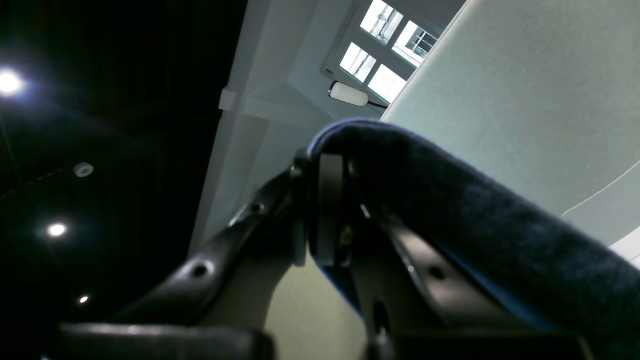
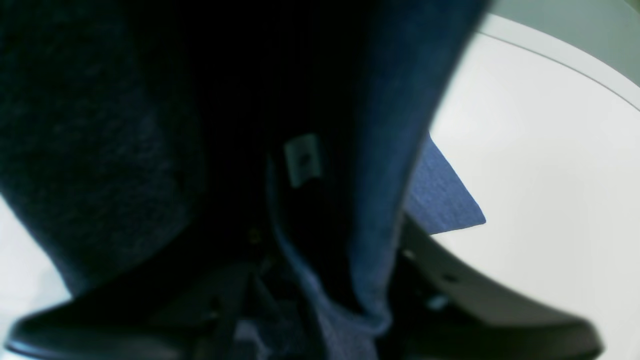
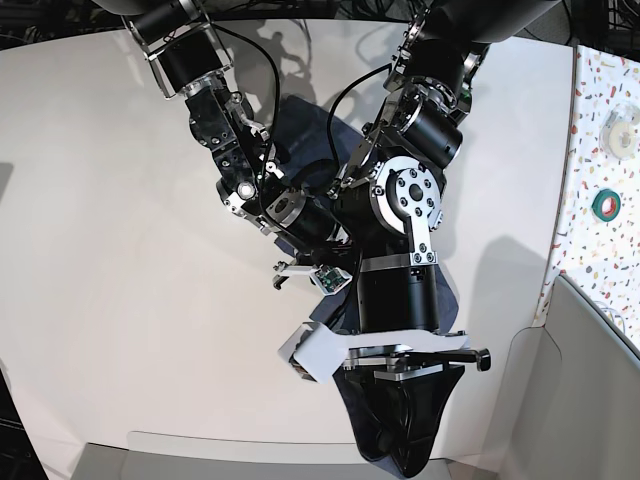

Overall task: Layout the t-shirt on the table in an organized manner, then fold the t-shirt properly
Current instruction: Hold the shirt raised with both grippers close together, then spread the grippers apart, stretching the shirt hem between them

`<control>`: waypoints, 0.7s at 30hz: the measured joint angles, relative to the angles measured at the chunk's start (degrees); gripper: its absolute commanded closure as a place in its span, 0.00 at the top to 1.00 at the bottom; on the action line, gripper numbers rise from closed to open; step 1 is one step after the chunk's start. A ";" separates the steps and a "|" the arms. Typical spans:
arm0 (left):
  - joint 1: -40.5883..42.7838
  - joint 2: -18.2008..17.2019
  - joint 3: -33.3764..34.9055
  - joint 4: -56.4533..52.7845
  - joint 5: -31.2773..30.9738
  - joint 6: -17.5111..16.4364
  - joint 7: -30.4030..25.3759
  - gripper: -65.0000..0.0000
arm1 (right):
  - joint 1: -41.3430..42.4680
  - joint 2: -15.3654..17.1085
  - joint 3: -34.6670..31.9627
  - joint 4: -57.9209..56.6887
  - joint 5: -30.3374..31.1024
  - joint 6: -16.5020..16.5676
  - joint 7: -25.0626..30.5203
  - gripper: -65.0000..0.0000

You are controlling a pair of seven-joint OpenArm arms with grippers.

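The dark navy t-shirt (image 3: 300, 130) is bunched and lifted between my two arms above the white table (image 3: 100, 250). My left gripper (image 3: 400, 450) is near the front edge, shut on a fold of the shirt that drapes over it. In the left wrist view the gripper (image 1: 314, 167) points upward with the shirt (image 1: 475, 215) pinched at its tips. In the right wrist view the shirt (image 2: 100, 150) hangs over my right gripper (image 2: 300, 165), which seems shut on it, its tips mostly hidden. The table also shows in that view (image 2: 540, 175).
A colourful speckled strip (image 3: 595, 120) runs along the right side with a green tape roll (image 3: 605, 203) on it. A grey panel (image 3: 590, 390) stands at the front right. The two arms cross closely at the table's middle.
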 measured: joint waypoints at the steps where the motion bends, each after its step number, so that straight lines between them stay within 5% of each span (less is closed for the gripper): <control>1: 0.00 0.00 0.00 0.00 0.00 0.00 -0.02 0.00 | 0.02 0.00 0.00 0.00 0.02 0.00 0.02 0.03; 12: 0.02 0.00 0.00 0.00 0.00 0.00 -0.02 0.00 | 0.50 1.20 0.07 0.00 0.00 -0.02 0.02 0.00; 21: 3.63 0.11 -0.90 0.00 0.20 -0.15 -0.48 0.00 | 2.56 1.51 11.17 3.72 -0.20 0.26 -0.48 0.00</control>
